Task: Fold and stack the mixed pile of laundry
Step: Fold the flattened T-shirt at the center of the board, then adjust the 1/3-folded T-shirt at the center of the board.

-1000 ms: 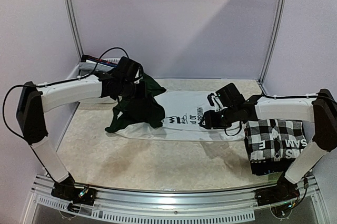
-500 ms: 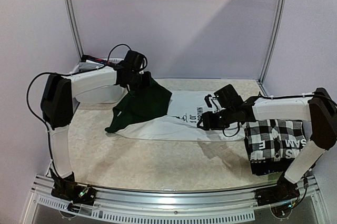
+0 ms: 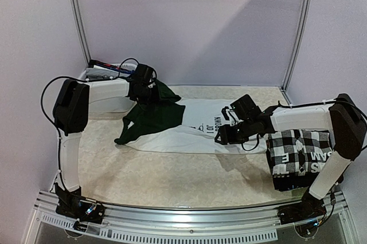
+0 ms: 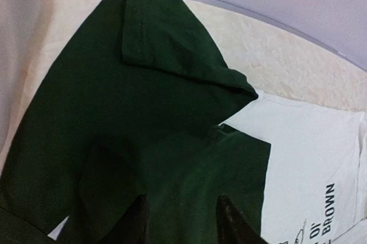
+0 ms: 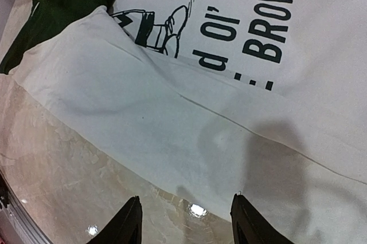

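While the white printed shirt [image 3: 200, 126] has stayed laid out across the middle of the table [image 3: 172, 178] this past second, the dark green garment [image 3: 153, 117] has changed a lot. It was bunched up in the air, and now it lies spread flat over the shirt's left end, since the left arm came down lower. The folded checkered stack [image 3: 298, 152] sits at the right edge, same as before. The left gripper [image 4: 182, 224] went from clamped to fingers apart just above the green cloth, with nothing pinched that I can see. My guess is it just let the piece go, so the spreading is done and folding comes next. The right gripper [image 5: 183, 221] has barely budged, roughly half open over the white shirt's near hem and holding nothing. Hard to make out: whether the green bit is its own garment or part of the white one, what's under it, and the clutter behind the left arm. Both wrist views crop the fingers at the bottom edge.
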Robot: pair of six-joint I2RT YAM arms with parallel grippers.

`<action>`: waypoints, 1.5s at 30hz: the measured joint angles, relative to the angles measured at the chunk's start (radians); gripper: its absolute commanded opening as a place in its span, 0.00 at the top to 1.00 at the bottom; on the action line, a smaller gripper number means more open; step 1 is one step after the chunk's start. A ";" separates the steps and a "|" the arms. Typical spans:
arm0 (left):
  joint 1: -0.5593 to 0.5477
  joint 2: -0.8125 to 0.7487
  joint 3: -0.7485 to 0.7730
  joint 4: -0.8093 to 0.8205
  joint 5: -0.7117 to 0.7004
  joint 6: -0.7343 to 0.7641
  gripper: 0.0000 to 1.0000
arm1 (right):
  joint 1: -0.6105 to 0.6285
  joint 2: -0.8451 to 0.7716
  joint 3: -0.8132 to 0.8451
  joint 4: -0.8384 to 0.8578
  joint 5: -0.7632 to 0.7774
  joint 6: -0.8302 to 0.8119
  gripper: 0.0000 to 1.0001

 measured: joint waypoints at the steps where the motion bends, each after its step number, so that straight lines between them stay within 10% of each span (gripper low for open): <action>1: 0.000 -0.001 -0.001 -0.001 -0.012 0.004 0.24 | 0.000 0.007 0.006 -0.008 0.005 0.000 0.47; 4: 0.000 -0.035 -0.039 0.006 -0.076 0.013 0.12 | 0.003 0.037 0.034 -0.037 0.024 0.000 0.48; 17: -0.103 -0.331 -0.380 0.024 -0.203 0.045 0.32 | 0.026 0.124 0.091 -0.165 0.111 0.005 0.51; 45: -0.213 -0.353 -0.763 0.174 -0.266 -0.003 0.44 | -0.007 0.255 0.237 -0.253 0.250 0.018 0.53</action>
